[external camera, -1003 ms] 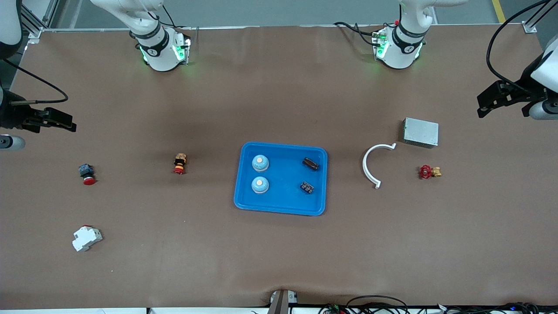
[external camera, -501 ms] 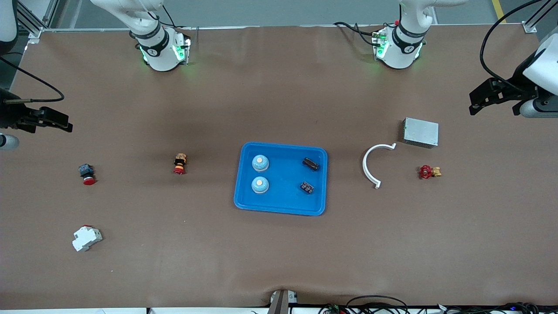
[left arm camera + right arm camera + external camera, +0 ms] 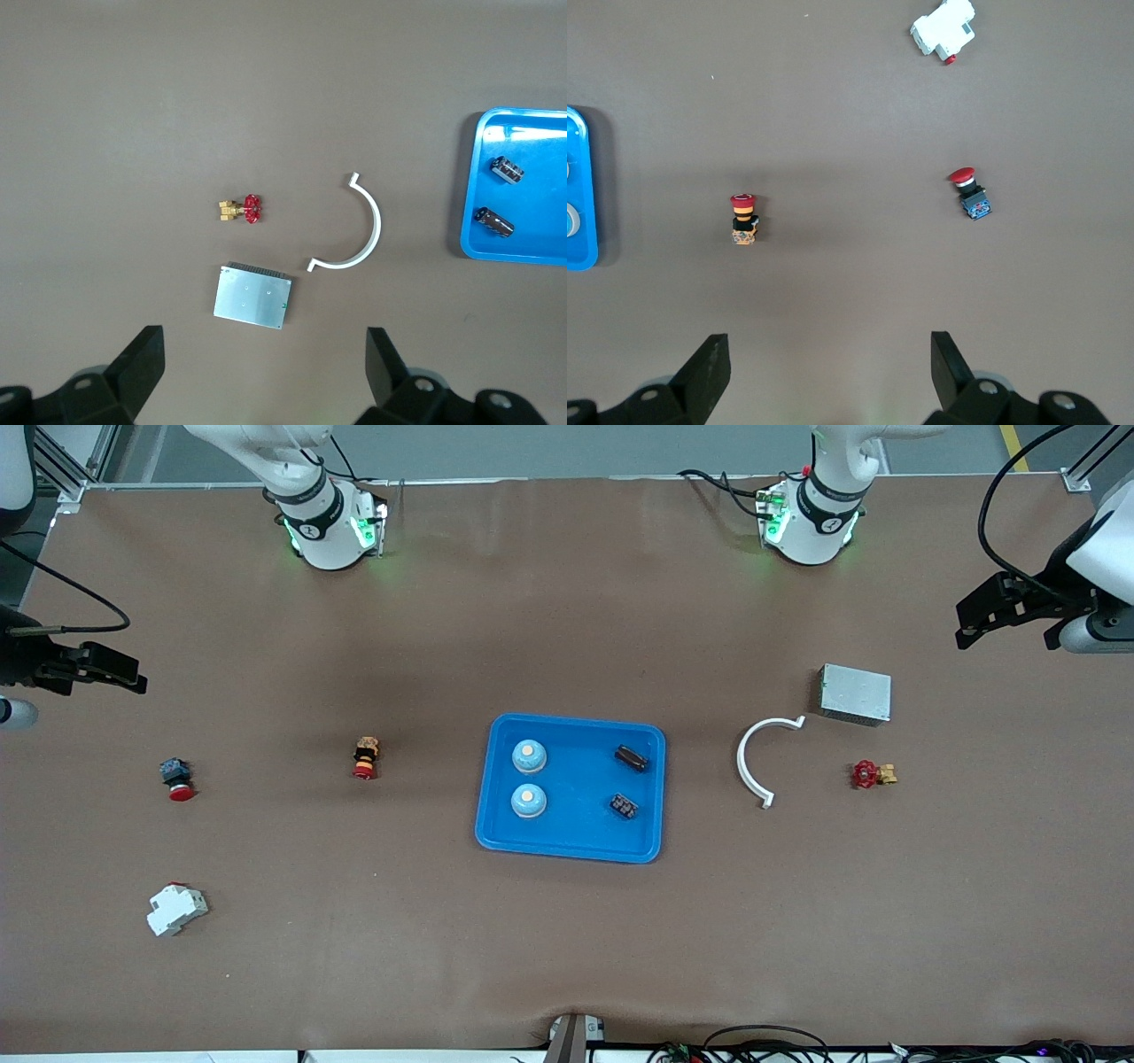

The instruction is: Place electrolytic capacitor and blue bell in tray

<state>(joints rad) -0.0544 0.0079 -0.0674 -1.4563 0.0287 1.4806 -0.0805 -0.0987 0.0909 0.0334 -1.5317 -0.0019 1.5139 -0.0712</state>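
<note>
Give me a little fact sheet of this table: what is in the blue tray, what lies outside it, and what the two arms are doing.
tray: mid-table
in tray: two bells toward the right arm's end; two capacitors toward the left arm's end
toward left arm's end: white arc, grey box, red valve
toward right arm's end: two red buttons, white breaker
left gripper: open, empty, up over the table's edge
right gripper: open, empty, up over its end
task: looks done
</note>
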